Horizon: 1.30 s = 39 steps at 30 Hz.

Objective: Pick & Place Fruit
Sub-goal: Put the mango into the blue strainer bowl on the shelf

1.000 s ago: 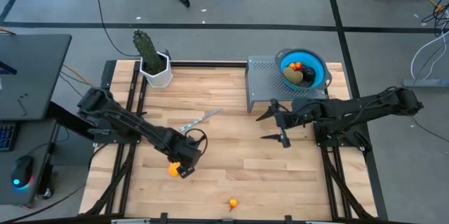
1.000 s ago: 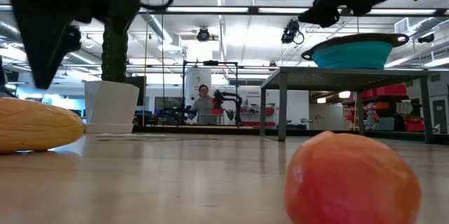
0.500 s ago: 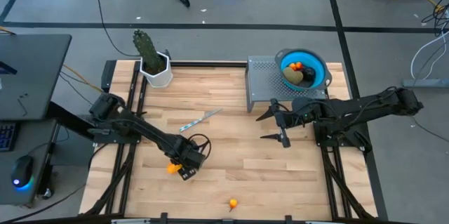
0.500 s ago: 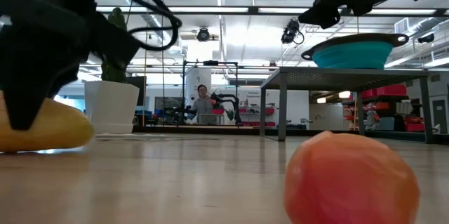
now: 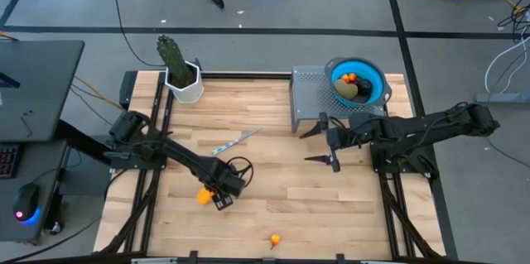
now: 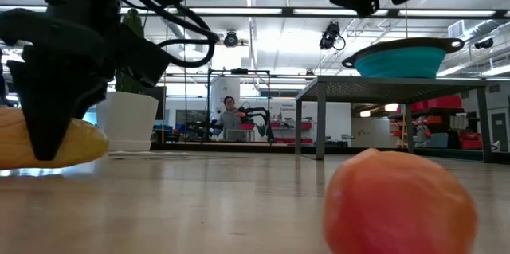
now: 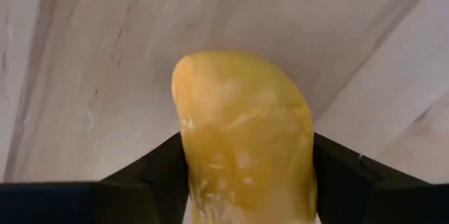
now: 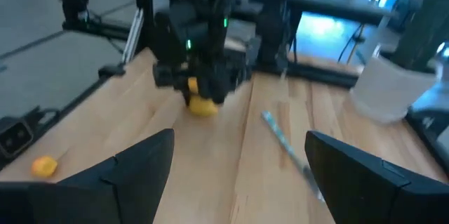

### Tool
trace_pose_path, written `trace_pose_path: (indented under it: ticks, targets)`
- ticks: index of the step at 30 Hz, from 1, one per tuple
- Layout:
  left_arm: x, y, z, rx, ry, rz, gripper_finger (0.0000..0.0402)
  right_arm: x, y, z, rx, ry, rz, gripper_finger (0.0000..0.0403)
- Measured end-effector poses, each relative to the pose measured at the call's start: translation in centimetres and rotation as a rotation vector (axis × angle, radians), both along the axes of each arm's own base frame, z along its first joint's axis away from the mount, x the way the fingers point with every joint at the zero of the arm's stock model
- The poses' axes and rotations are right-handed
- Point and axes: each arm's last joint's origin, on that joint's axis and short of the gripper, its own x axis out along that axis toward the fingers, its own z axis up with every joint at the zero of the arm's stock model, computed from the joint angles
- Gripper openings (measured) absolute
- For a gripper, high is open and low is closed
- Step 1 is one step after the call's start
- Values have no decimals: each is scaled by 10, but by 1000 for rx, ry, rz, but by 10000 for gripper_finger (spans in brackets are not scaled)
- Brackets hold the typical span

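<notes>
Wood table (image 5: 273, 189) | left tool (image 5: 217, 195) closing on yellow fruit (image 7: 242, 140) | right tool (image 5: 319, 146) apart

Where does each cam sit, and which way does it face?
High: overhead, straight down; both arms, blue bowl.
Low: tabletop height, level into the room; left arm over yellow fruit.
Left wrist: past left gripper, fingers either side of that fruit.
Right wrist: past open right gripper across table.
Shared: yellow fruit, every view.
</notes>
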Motion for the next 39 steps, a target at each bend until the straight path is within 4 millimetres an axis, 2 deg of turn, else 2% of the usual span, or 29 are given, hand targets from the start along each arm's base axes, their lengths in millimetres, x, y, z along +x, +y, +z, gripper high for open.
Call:
trace_pose_path:
  ticks: [2, 6, 8, 12, 15, 19, 23, 26, 33, 39]
  targets:
    - [1, 2, 0, -15, 8, -4, 220, 1, 0, 4, -8, -43, 3, 332]
    - [4, 7, 8, -64, 13, -51, 219, 2, 0, 7, -2, -80, 5, 332]
    - [9, 11, 19, -42, -10, -91, 220, 1, 2, 7, 18, -68, 23, 332]
    - [35, 20, 53, 66, -181, -190, 242, -1, 7, 0, 27, 6, 89, 332]
    - [57, 26, 91, 242, -358, -258, 245, -3, 11, -5, 27, 64, 108, 332]
    - [81, 24, 134, 607, -595, -434, 234, -4, 12, -7, 47, 84, 72, 332]
    - [97, 13, 157, 924, -733, -638, 233, -3, 8, -5, 34, 68, -57, 332]
    - [106, 9, 170, 1038, -815, -710, 242, -4, 7, -4, -20, 54, -99, 332]
    - [116, 16, 189, 1077, -1013, -532, 240, -4, 11, 2, -94, -16, -28, 332]
    - [125, 36, 188, 892, -1168, -406, 234, -4, 18, 6, -111, -66, 6, 332]
